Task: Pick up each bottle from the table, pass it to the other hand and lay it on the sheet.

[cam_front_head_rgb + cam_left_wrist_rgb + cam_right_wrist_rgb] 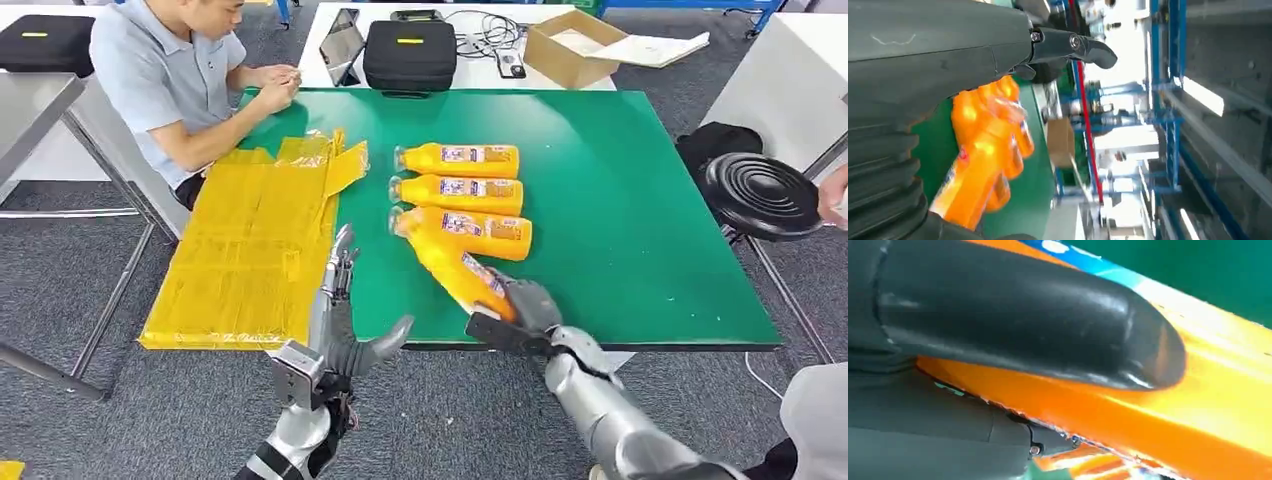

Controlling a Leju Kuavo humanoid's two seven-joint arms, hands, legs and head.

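Three orange juice bottles lie side by side on the green table (640, 200): the far one (460, 159), the middle one (458, 192) and the near one (470, 230). A fourth bottle (455, 268) is tilted, its base gripped by my right hand (520, 312) near the table's front edge; the right wrist view has the thumb pressed on this bottle (1228, 405). My left hand (345, 320) is raised with fingers spread, holding nothing, to the left of the held bottle and beside the yellow sheet (250, 250). The orange bottles (988, 145) appear past its thumb in the left wrist view.
A person (180, 80) sits at the table's far left corner, hands by the sheet's far end. A black bag (410, 52), cardboard box (570, 45) and cables lie on the white table behind. A black round stool (760, 195) stands to the right.
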